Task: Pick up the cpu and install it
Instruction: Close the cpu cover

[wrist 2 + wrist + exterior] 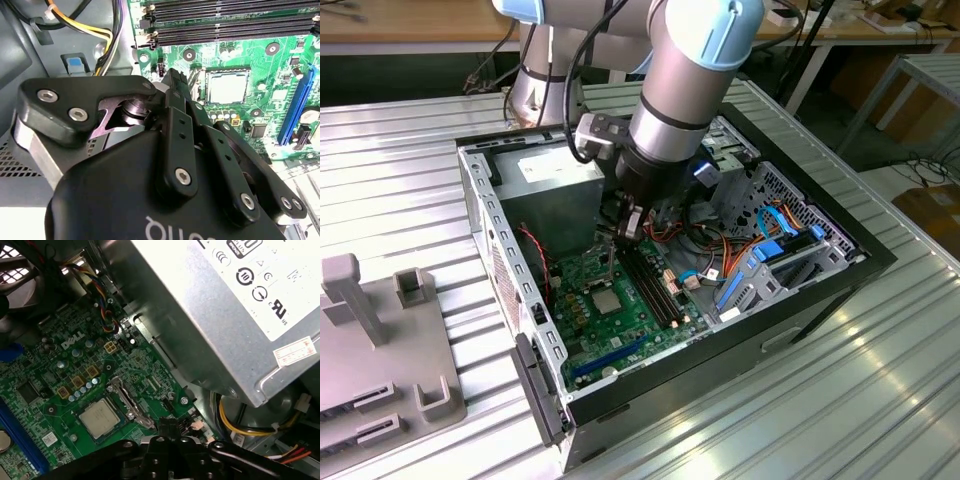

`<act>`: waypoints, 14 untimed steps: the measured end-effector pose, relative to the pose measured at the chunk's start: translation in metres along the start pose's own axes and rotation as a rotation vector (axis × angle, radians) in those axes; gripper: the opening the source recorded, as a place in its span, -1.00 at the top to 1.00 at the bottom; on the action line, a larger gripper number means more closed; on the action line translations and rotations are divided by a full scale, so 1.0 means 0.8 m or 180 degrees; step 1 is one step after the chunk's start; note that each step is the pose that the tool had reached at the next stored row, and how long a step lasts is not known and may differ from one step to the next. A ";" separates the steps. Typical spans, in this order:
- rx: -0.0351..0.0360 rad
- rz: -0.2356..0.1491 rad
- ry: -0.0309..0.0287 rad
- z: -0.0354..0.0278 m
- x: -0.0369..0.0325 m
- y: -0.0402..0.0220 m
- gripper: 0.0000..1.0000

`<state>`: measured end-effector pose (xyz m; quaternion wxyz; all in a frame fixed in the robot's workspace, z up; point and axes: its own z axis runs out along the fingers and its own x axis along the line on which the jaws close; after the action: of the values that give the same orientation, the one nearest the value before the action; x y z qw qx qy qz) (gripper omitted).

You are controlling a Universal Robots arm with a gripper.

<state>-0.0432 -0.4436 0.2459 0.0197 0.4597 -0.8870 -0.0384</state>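
The cpu (pixel 605 300) is a small silver-grey square lying flat in its socket on the green motherboard (pixel 620 335) inside the open computer case. It also appears in both wrist views, cpu (pixel 227 85) and cpu (pixel 99 417). My gripper (pixel 621 232) hangs just above the board, beside the socket on the side toward the power supply. Its black fingers (pixel 172 87) are pressed together, and nothing shows between them. The fingertips (pixel 170 426) stand close to the socket's metal retention frame (pixel 127 400), which lies beside the chip and not over it.
The grey power supply (pixel 555 180) sits close to the left of the gripper in the exterior view. Long black memory slots (pixel 655 280) run along the socket's other side. Yellow and black cables (pixel 240 427) hang near the fingers. Drive bays with blue parts (pixel 765 260) fill the exterior view's right of the case.
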 end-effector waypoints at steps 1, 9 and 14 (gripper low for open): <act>0.0000 -0.0017 0.0001 -0.0009 0.0000 0.0001 0.79; -0.0004 -0.0207 0.0012 -0.0025 0.0003 0.0006 0.79; -0.0013 -0.0240 0.0002 -0.0044 0.0005 0.0009 0.79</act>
<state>-0.0438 -0.4437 0.2494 0.0194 0.4928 -0.8690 -0.0408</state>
